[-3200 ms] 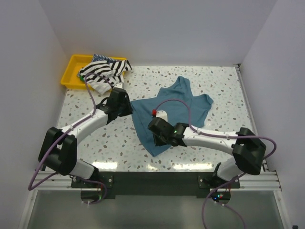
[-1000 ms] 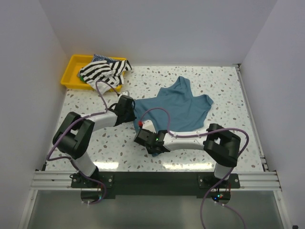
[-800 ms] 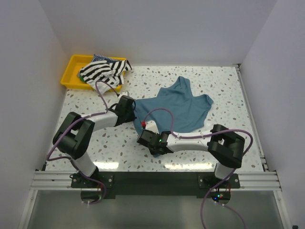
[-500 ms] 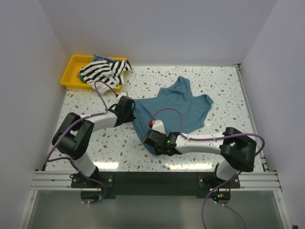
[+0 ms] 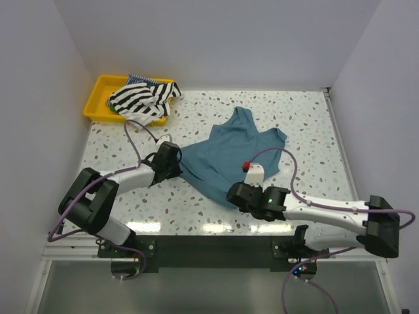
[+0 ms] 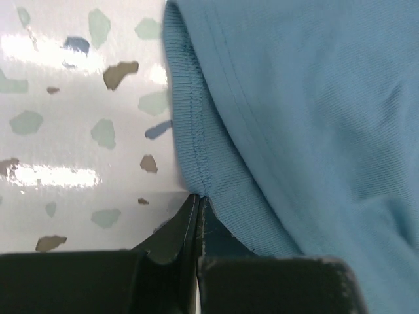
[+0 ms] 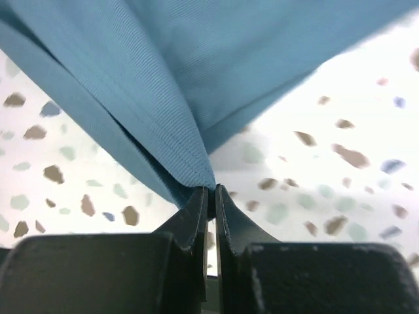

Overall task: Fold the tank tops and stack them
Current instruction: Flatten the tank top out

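Observation:
A teal-blue tank top (image 5: 239,147) lies spread in the middle of the speckled table, neck end toward the back. My left gripper (image 5: 175,161) is shut on its near-left hem corner; the left wrist view shows the stitched hem (image 6: 196,124) pinched at the closed tips (image 6: 198,198). My right gripper (image 5: 237,194) is shut on the near bottom corner, and the cloth (image 7: 177,85) rises from the tips (image 7: 211,191), lifted off the table. A black-and-white striped tank top (image 5: 141,98) lies heaped in the yellow tray.
The yellow tray (image 5: 99,95) stands at the back left corner with the striped cloth hanging over its rim. White walls close in the table on three sides. The right arm (image 5: 327,209) stretches along the near edge.
The right gripper has closed on the bottom corner and pulled it rightward and toward the near edge, stretching the top. The left gripper has held its corner and shifted slightly nearer.

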Robot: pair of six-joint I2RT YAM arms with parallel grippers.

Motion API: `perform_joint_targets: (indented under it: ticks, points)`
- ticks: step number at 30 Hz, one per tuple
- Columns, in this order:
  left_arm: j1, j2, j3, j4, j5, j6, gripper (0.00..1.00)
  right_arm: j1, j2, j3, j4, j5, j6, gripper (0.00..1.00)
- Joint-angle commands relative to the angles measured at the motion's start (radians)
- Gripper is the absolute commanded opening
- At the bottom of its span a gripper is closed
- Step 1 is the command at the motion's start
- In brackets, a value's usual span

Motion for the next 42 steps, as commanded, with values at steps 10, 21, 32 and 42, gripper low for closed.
perform_joint_targets:
  ticks: [10, 21, 32, 42]
  points:
    - [-0.031, -0.072, -0.098, -0.123, 0.009, -0.022, 0.0, -0.046, -0.333, -0.01, -0.421, 0.297, 0.277, 0.0]
    - [-0.03, -0.147, -0.073, -0.151, 0.049, -0.016, 0.0, -0.05, -0.376, 0.06, -0.61, 0.402, 0.352, 0.0]
    - [-0.03, -0.21, 0.039, -0.221, 0.138, 0.085, 0.18, -0.05, -0.296, 0.025, -0.455, 0.319, 0.252, 0.0]
    - [-0.068, -0.145, 0.128, -0.248, 0.157, 0.191, 0.32, -0.05, -0.222, 0.017, -0.358, 0.282, 0.186, 0.0]
